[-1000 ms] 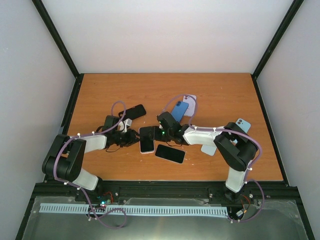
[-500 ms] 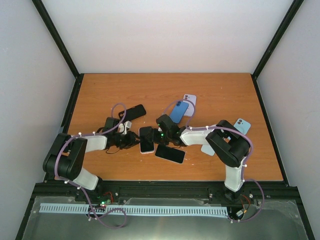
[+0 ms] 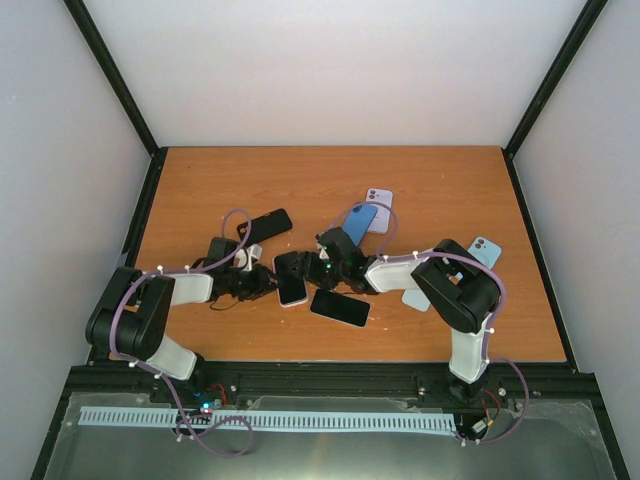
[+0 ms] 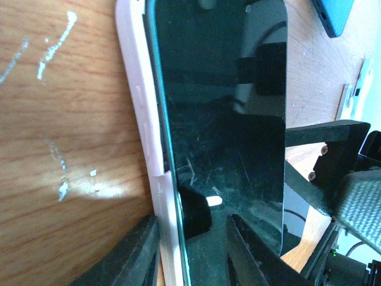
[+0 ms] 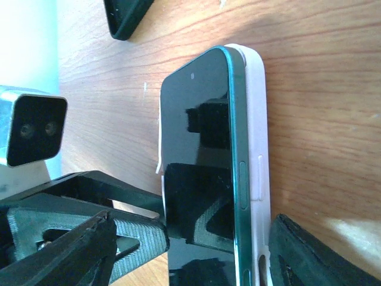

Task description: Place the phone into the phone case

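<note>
1. Phone (image 4: 226,119) lies screen-up in the pale pink phone case (image 4: 140,107), mid-table (image 3: 450,180) betw. the two arms.
2. Its teal side rail shows above the case wall along one long side. A case corner pokes out on the other side (R wrist view).
3. L gripper (image 4: 190,244): fingers set narrow. One sits just outside the case wall, the other over the screen. Can't tell if it's actually pinching.
4. R gripper (image 5: 193,244): fingers spread wide, astride phone + case from the opp. end. One is just beside the case wall, the other clear of the phone, so nothing clamped.
5. A 2nd black phone (image 3: 340,307) lies flat just beside, toward the arm bases.
6. Blue phone (image 3: 360,222) lies just behind the R arm's wrist.
</note>
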